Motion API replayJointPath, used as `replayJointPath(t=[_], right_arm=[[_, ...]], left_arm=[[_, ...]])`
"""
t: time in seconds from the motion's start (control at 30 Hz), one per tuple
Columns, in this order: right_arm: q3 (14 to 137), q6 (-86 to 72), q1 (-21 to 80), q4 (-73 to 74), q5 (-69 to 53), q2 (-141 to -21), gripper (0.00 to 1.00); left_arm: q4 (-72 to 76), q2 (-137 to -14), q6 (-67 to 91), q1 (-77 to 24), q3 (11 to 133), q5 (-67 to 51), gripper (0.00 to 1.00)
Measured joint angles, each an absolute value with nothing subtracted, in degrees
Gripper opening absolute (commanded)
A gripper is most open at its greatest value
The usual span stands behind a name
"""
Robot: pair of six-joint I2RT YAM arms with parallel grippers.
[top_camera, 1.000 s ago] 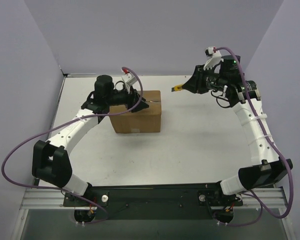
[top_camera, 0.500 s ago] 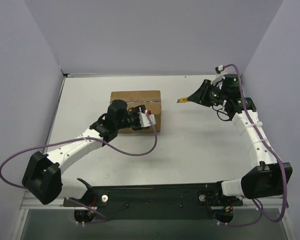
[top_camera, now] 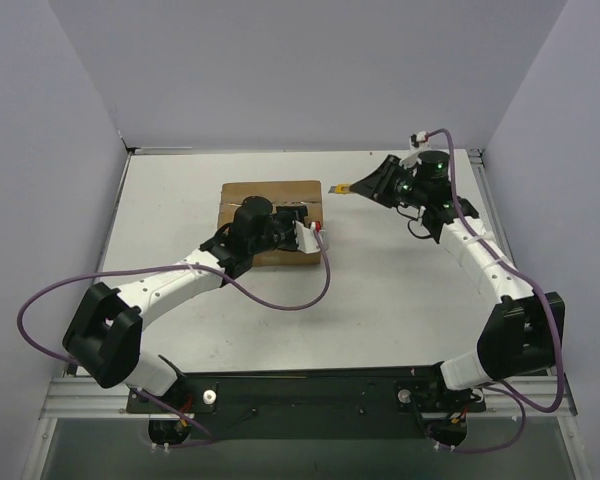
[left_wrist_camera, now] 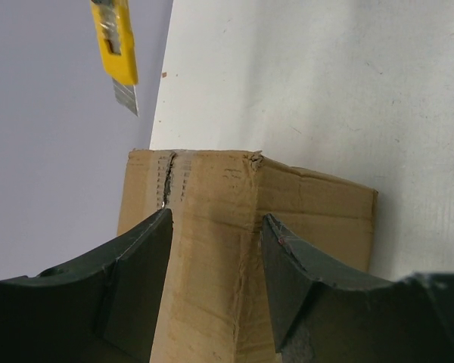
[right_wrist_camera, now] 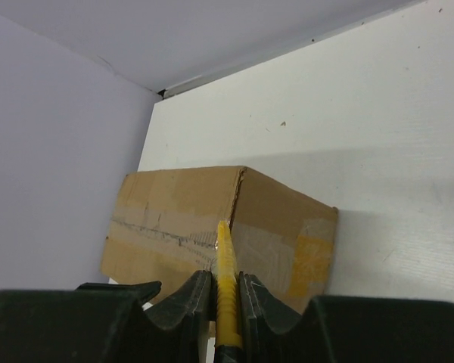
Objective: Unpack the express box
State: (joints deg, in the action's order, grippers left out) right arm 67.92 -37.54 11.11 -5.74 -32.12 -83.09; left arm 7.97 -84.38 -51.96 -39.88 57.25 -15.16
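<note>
The express box [top_camera: 265,195], a brown carton with a taped seam, lies at the middle-left of the table. My left gripper [top_camera: 292,222] hangs over its near right part. Its jaws stand open, and in the left wrist view [left_wrist_camera: 216,219] they straddle a ridge of the box [left_wrist_camera: 212,197]. My right gripper [top_camera: 368,184] is shut on a yellow utility knife [top_camera: 338,188]. The knife's tip points at the box's right end, a short gap away. In the right wrist view the knife [right_wrist_camera: 227,265] sits between the fingers [right_wrist_camera: 225,276], aimed at the box corner [right_wrist_camera: 234,204].
Grey walls close in the white table [top_camera: 400,290] on the left, back and right. The left arm's purple cable [top_camera: 280,300] loops over the table in front of the box. The arm bases and a metal rail [top_camera: 310,385] run along the near edge.
My left arm turned its gripper and sank a little over the box's near right part, and its jaws widened a little. My right gripper carried the knife left, closer to the box's right end.
</note>
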Motion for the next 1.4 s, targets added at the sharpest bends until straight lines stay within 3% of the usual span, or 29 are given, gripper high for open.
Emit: replayJointPath(t=[0.3,0.57,1.4], right_arm=[[65.01,-36.91,17.67,-7.29,-26.46,-83.09,0.0],[65.01,-36.8,17.93,-7.27,-20.91,-82.78,0.0],[60.42,-39.2,19.0,-10.55,-18.87,-78.0,0.0]], left_arm=[[7.99,-84.51,-50.57,-40.14,57.28,-12.97,0.59],[8.12,-85.8,-48.82,-40.42,57.28,-12.19,0.59],[7.94,-86.87,-47.16,-41.21,57.36,-10.76,0.58]])
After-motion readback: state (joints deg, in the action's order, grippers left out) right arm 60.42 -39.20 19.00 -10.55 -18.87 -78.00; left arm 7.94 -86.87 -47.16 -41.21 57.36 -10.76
